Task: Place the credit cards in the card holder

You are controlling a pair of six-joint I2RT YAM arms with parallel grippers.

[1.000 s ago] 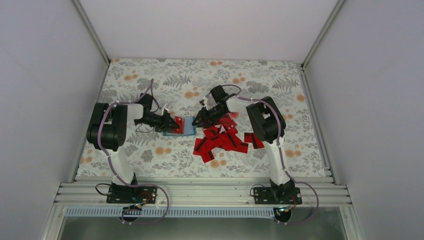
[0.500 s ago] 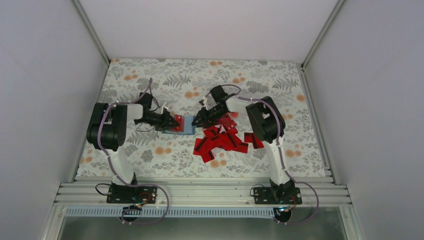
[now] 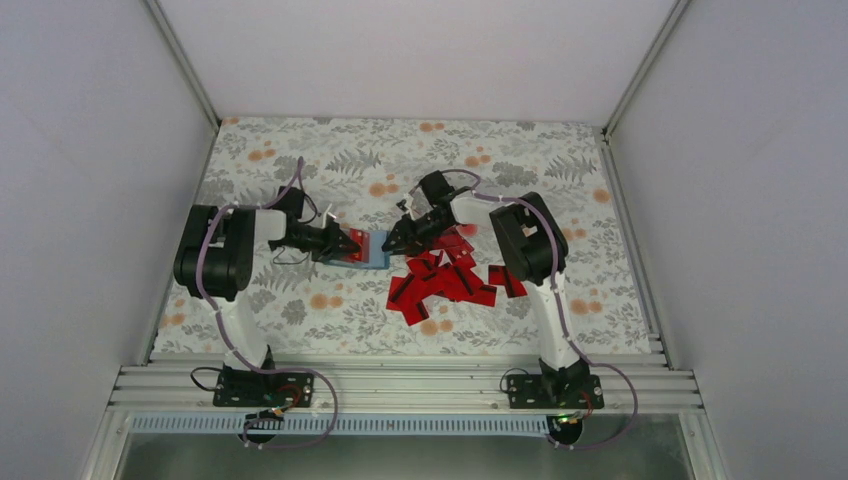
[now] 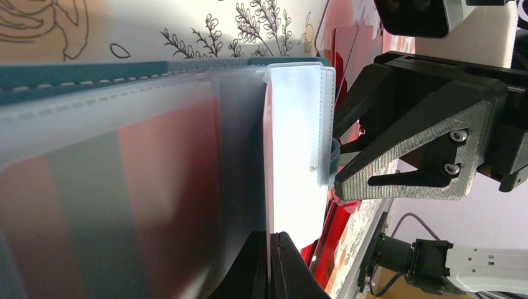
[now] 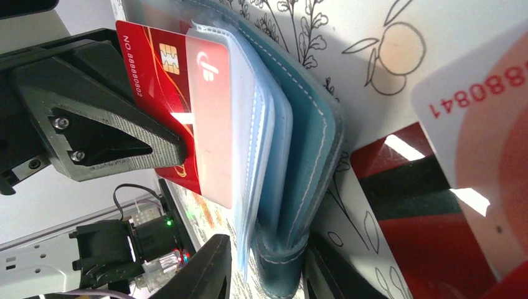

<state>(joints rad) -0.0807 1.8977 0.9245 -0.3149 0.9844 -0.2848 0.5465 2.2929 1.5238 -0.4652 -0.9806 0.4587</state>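
The teal card holder (image 3: 374, 251) lies open at the table's middle, its clear sleeves fanned out (image 5: 311, 156). My left gripper (image 3: 343, 242) is shut on one red credit card (image 5: 155, 93), whose far end sits inside a clear sleeve. In the left wrist view the card (image 4: 296, 156) shows edge-on between the pinched fingertips of the left gripper (image 4: 269, 255). My right gripper (image 3: 393, 243) reaches in from the right. The right gripper (image 5: 274, 274) has its jaws on either side of the holder's folded end. Several loose credit cards (image 3: 445, 280) lie in a heap to the right.
The heap of cards starts just beside my right gripper, and one pale card back (image 5: 473, 124) sits close to that wrist camera. The floral mat (image 3: 300, 160) covers the table, with white walls and aluminium rails (image 3: 400, 385) around it.
Less red card shows outside the holder than a second ago, so it has slid slightly deeper. Both grippers and the holder have shifted only a little.
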